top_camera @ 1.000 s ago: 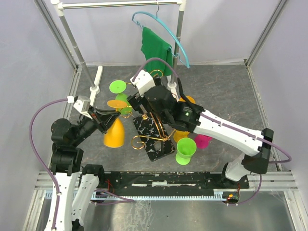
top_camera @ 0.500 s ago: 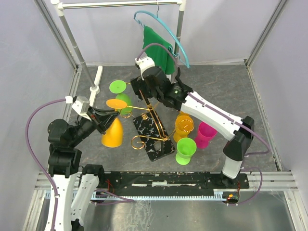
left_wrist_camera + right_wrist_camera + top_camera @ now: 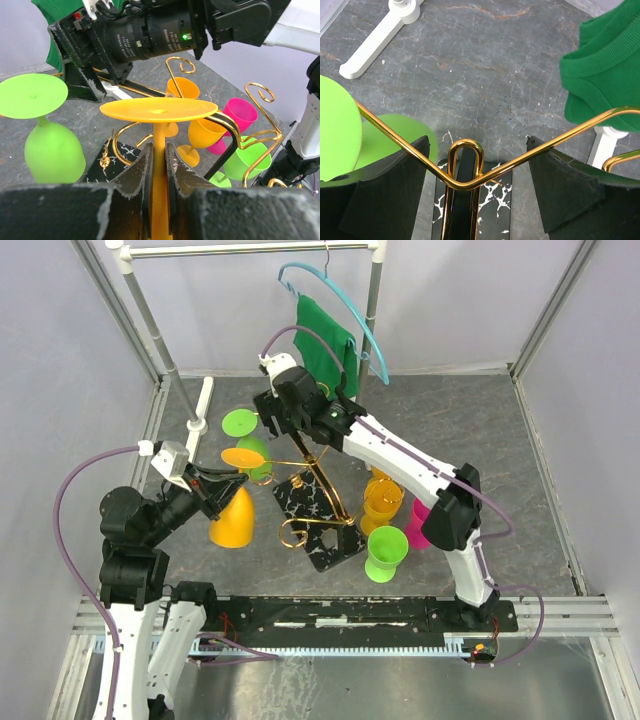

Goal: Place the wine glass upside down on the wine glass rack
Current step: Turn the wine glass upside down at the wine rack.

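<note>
My left gripper (image 3: 222, 483) is shut on the stem of an orange wine glass (image 3: 233, 519), held upside down with its foot up, just left of the gold wine glass rack (image 3: 318, 478). In the left wrist view the fingers (image 3: 142, 170) clamp the stem under the flat foot (image 3: 157, 109). The foot is level with the rack's curled arms (image 3: 260, 135). A green wine glass (image 3: 256, 452) hangs upside down on the rack. My right gripper (image 3: 288, 428) is open around the rack's top, one finger on each side, closing on it.
Upright orange (image 3: 382, 498), pink (image 3: 425, 520) and green (image 3: 385, 552) glasses stand right of the rack's black marbled base (image 3: 330, 545). A white clothes rail (image 3: 150, 315) with a green cloth (image 3: 325, 340) on a teal hanger stands at the back.
My right arm has swung away from me and leftward, from over the rack's middle to its far top end. My left gripper with the orange glass has barely shifted.
</note>
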